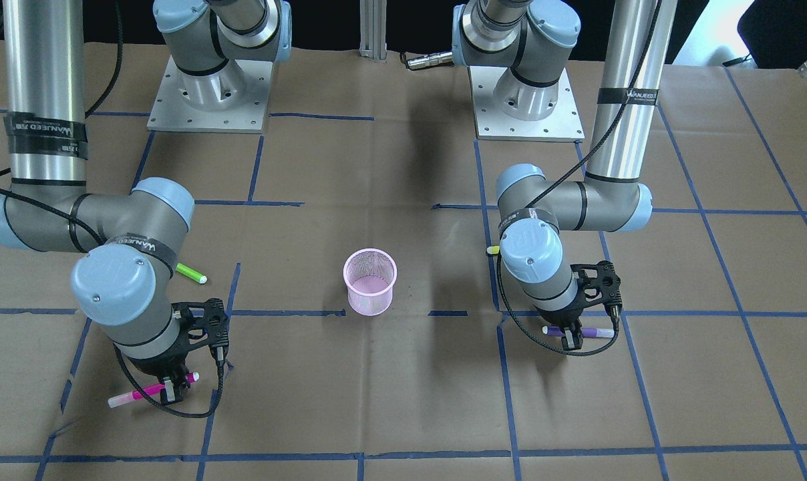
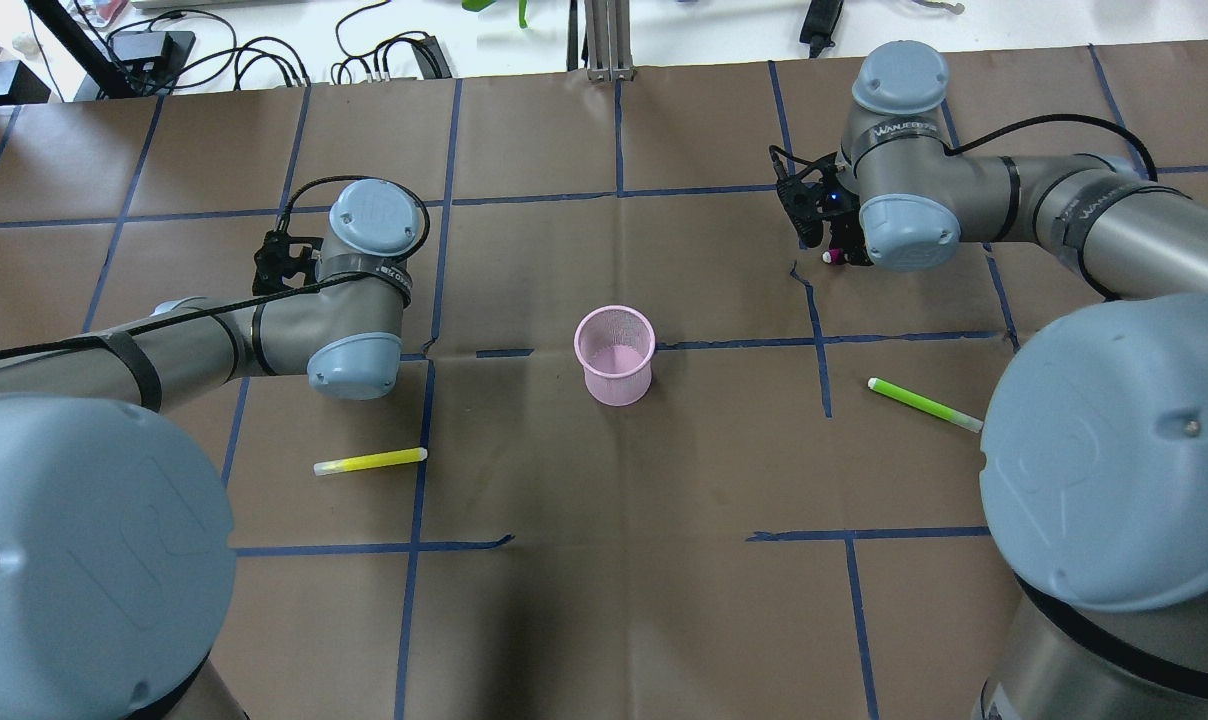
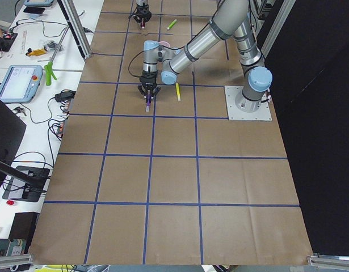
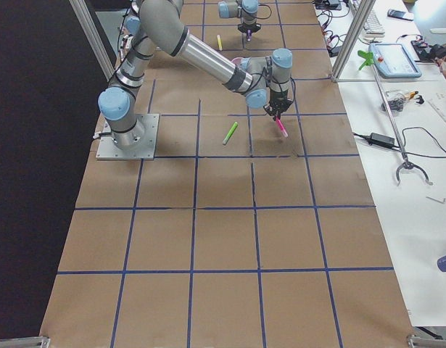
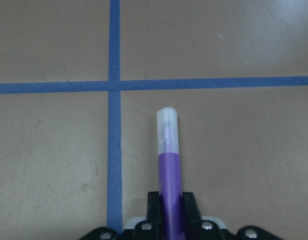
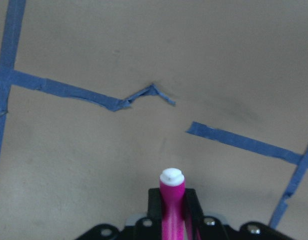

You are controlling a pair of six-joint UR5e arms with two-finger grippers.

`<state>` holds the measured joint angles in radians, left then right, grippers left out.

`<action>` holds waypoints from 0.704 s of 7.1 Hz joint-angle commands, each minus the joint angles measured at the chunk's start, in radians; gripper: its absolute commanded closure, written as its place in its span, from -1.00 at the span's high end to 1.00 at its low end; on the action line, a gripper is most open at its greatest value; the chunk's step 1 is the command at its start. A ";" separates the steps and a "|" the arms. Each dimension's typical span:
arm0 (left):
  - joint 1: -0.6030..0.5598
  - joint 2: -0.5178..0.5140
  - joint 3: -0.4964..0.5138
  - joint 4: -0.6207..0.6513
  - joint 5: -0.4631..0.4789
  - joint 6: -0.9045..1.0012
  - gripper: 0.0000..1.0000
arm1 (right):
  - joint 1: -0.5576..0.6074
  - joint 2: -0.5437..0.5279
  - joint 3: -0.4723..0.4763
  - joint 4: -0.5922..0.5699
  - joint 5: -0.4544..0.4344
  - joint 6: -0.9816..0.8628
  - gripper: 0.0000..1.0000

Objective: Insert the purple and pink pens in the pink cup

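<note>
Where your left gripper (image 1: pixel 572 341) sits: lower right of the front-facing view, pointed down at the brown paper-covered table (image 1: pixel 403 401), its fingers pinching the purple pen with a translucent cap (image 1: pixel 598 332) near its middle.
Purple pen, detail: both ends stick out past the jaws. In the left wrist view the capped end points to the top of the frame, just right of a blue tape line (image 5: pixel 113 150).
Your right gripper (image 1: pixel 171 393): lower left of the front-facing view, fingers pressed onto the bright pink pen with a pale end (image 1: pixel 135 395).
Pink pen, detail: it runs slantwise in the frame, pale end toward the lower left — you cannot tell whether it touches the paper.
Cup: the pink mesh cup (image 1: pixel 370 294) stands upright at the centre of the frame, between the two grippers and well apart from both.
Other pens: a green pen (image 1: pixel 191 272) lies beside the right arm's wrist, left of centre. A yellow pen (image 2: pixel 371 461) lies lower left of the cup in the overhead view — neither is held.
</note>
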<state>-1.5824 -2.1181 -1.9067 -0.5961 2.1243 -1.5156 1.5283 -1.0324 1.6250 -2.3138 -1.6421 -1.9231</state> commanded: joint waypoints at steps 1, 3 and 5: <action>-0.001 0.015 0.000 -0.004 0.002 0.002 -0.97 | 0.003 -0.130 0.016 0.046 0.147 0.074 -0.88; 0.005 0.078 0.003 -0.023 -0.003 0.038 -0.97 | 0.019 -0.230 0.029 0.083 0.380 0.270 -0.89; 0.019 0.202 0.023 -0.184 -0.071 0.064 -0.97 | 0.071 -0.287 0.049 0.068 0.587 0.439 -0.90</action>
<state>-1.5714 -1.9899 -1.8942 -0.6952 2.1007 -1.4648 1.5696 -1.2848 1.6631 -2.2361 -1.1796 -1.5860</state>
